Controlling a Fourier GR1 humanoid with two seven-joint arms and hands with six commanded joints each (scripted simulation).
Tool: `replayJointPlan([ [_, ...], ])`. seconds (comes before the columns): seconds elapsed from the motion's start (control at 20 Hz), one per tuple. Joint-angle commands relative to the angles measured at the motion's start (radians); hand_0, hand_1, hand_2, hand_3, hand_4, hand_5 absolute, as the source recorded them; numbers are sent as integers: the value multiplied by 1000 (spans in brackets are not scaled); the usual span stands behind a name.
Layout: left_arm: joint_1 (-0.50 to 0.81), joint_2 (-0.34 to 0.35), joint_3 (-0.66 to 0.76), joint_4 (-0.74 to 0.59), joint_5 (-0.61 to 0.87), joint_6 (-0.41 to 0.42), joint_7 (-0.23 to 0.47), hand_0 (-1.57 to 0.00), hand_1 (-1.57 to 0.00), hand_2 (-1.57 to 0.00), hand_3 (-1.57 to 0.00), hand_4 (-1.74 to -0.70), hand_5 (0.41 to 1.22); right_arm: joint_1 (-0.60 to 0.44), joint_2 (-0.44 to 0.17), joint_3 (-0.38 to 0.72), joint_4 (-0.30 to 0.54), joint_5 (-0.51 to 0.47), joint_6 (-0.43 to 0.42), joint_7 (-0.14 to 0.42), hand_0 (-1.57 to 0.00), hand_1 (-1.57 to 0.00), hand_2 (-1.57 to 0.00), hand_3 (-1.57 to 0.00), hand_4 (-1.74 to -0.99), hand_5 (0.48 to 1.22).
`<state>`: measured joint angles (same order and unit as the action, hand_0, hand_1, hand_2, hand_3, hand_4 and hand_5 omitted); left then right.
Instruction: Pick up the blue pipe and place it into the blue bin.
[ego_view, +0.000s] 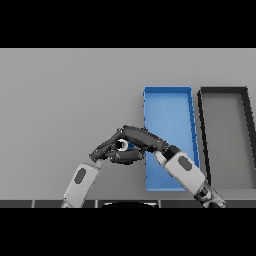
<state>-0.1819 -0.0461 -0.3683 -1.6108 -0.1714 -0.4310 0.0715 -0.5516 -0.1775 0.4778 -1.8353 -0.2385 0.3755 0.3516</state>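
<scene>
at frame centre, you see the right hand (142, 139) curled round the blue pipe (125, 145), left of the blue bin (170, 95); left hand (107, 150) fingers unclear.

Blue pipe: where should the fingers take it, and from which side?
Only one pale, ring-like end and a small bit of the blue pipe's body show; both hands cover the rest. The right hand curls round it from the right side; the left hand sits beside it. Probably grip mid-body.

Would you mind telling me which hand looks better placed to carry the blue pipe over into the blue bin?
The right hand, probably. Its fingers curl round the blue pipe, and its arm already lies across the blue bin. The left hand sits beside the pipe, farther from the bin.
</scene>
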Motion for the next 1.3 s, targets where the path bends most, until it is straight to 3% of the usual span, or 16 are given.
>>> replayJointPlan([
  [0.0,1,-5,4,-1,11,-2,18,-100,-91,-88,-79,-969,603,-3,13,3,6,-2,-8,12,-1570,-1570,-1570,-1569,-1740,1219],
  [0.2,9,7,-1,12,-24,19,-9,-40,-37,-35,-32,-938,495,1,31,-21,-2,-68,-19,23,-1571,-1571,-1571,-1570,-1741,1220],
  [0.3,-4,-2,-2,24,-31,25,13,-25,-23,-22,-20,-922,482,-23,42,-44,-5,-135,-30,66,-1571,-1571,-1571,-1570,-1741,1221],
  [0.35,0,-10,-12,25,-39,31,11,-20,-18,-18,-16,-916,474,-40,47,-64,-17,-179,-54,119,-1571,-1571,-1571,-1571,-1741,1221],
  [0.6,-1,5,-4,21,-20,8,18,-6,-5,-5,-5,-906,445,-250,21,-195,-24,-402,-138,207,-1571,-1571,-1571,-1571,-1741,1221],
  [0.7,-4,13,9,21,-8,1,34,-3,-3,-3,-3,-906,437,-343,-10,-258,22,-470,-142,191,-1571,-1571,-1571,-1571,-1741,1221],
  [0.85,6,10,-2,-4,-13,4,56,-1,-1,-1,-1,-902,432,-460,-73,-347,110,-413,-226,138,-1571,-1571,-1571,-1571,-1741,1221],
  [1.0,-5,18,2,18,-26,5,52,0,0,0,0,-890,425,-522,-152,-422,219,-387,-252,151,-1571,-1571,-1571,-1571,-1741,1221],
  [1.25,-4,31,10,3,-23,5,29,1,1,1,1,-877,412,-452,-245,-473,351,-317,-229,123,-1571,-1571,-1571,-1571,-1741,1221],
])
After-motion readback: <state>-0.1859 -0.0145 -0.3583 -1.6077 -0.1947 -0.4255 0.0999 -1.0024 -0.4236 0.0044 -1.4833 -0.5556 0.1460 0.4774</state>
